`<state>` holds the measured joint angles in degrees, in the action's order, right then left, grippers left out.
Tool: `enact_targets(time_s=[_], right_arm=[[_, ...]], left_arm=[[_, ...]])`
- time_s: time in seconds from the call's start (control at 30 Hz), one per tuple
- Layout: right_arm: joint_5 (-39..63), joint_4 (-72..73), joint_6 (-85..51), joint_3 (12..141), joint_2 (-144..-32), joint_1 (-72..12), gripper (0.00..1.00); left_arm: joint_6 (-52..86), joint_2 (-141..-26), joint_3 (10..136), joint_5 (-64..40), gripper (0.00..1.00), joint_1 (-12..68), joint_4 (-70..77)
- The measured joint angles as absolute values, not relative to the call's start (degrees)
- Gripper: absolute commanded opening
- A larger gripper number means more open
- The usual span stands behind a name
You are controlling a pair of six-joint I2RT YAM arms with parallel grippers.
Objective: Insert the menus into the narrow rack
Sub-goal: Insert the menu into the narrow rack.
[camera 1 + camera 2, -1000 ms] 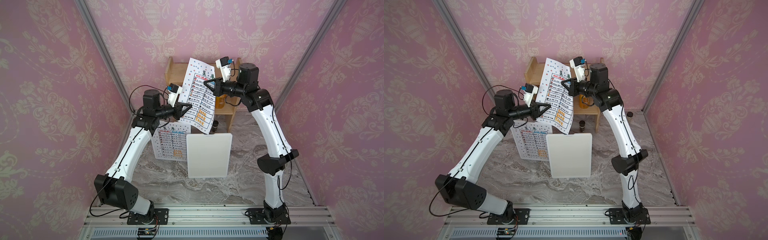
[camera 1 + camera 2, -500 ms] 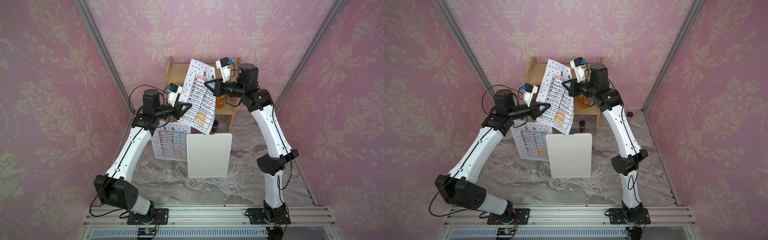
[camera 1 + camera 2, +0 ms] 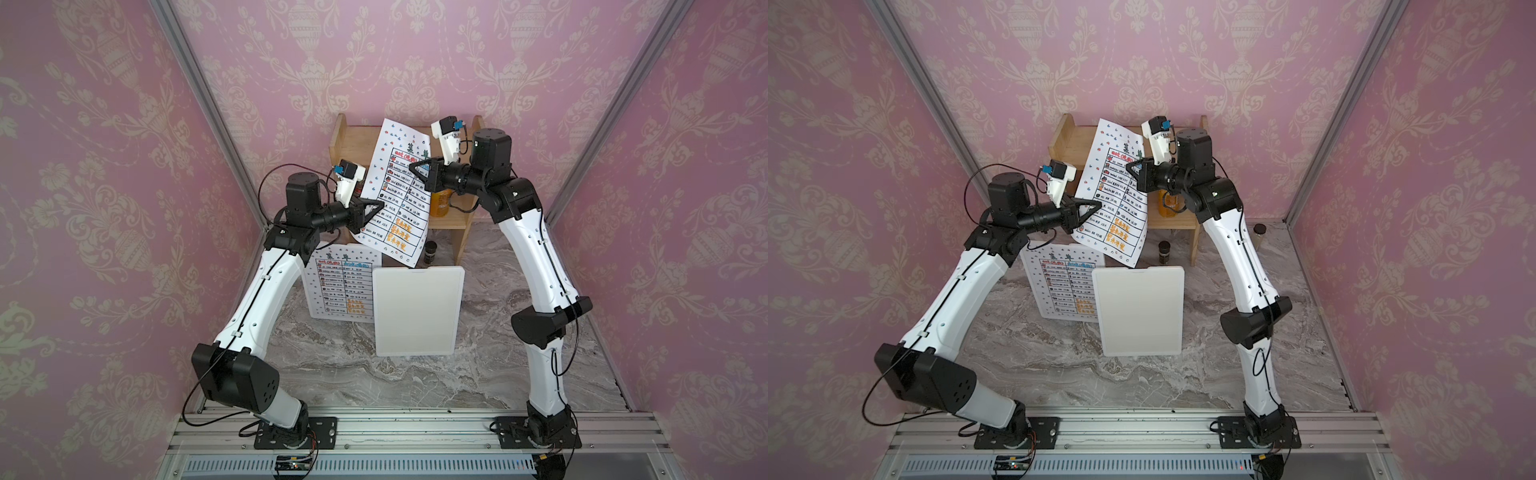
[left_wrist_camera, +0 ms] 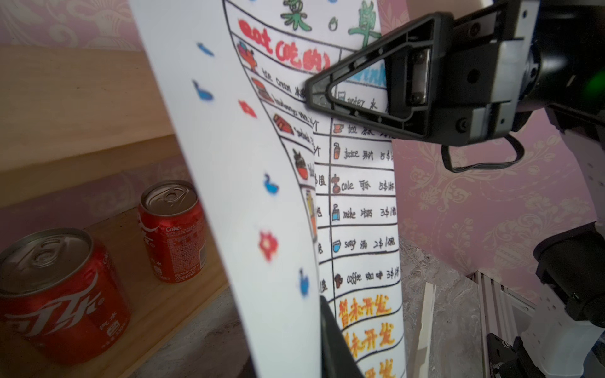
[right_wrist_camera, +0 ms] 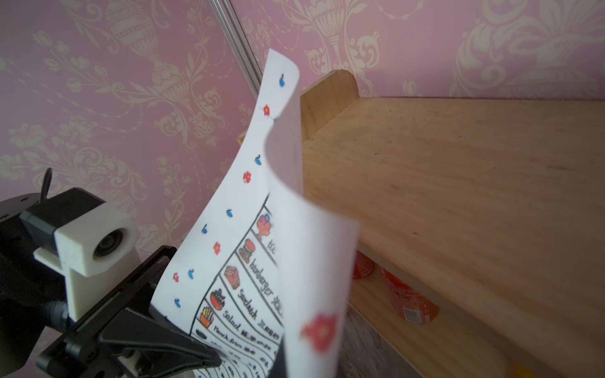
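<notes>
Claws first: my left claw [image 3: 380, 204] is part open at the 8 o'clock edge of the held menu [image 3: 399, 195], and my right claw [image 3: 413, 168] is pinched together on its 2 o'clock edge, so the sheet hangs between them, tilted and bowed, in front of the wooden rack [image 3: 353, 141] at 12 o'clock on the table [image 3: 498, 374]. I judge the job to be about half done. One sheet is already in its stand; this one is lifted but not fed in. The other menu [image 3: 340, 286] stands upright in its stand on the table at 9 o'clock from the white board [image 3: 417, 309]; whether its edge runs behind the board I cannot tell. Both top views give me that layout, the standing menu and the board, which neither wrist camera shows clearly. The left wrist camera adds what the sheet hides from above: two red cans [image 4: 172, 229] standing on the rack's lower shelf, and the right claw's tip closed on the printed table. The right wrist camera shows the rack's top shelf [image 5: 458, 180] bare, and the held menu's upper corner curling over toward it. I think that curl could snag when I push in.
</notes>
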<state>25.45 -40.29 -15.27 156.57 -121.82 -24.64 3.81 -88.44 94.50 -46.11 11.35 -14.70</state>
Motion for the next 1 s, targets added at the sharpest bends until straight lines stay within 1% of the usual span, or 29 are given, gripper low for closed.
enact_targets(time_s=[0.43,0.77,1.0], right_arm=[[24.32,-41.89,-15.31,156.59,-121.91,-24.40,0.04],[22.61,-44.93,-16.10,156.59,-121.91,-23.59,0.03],[22.59,-46.85,-16.75,156.59,-121.91,-22.57,0.04]], left_arm=[[4.10,-89.06,94.54,-46.13,0.18,11.35,-14.63],[7.99,-89.80,94.54,-46.19,0.15,11.55,-12.64],[8.56,-90.24,94.70,-46.15,0.15,13.37,-11.88]])
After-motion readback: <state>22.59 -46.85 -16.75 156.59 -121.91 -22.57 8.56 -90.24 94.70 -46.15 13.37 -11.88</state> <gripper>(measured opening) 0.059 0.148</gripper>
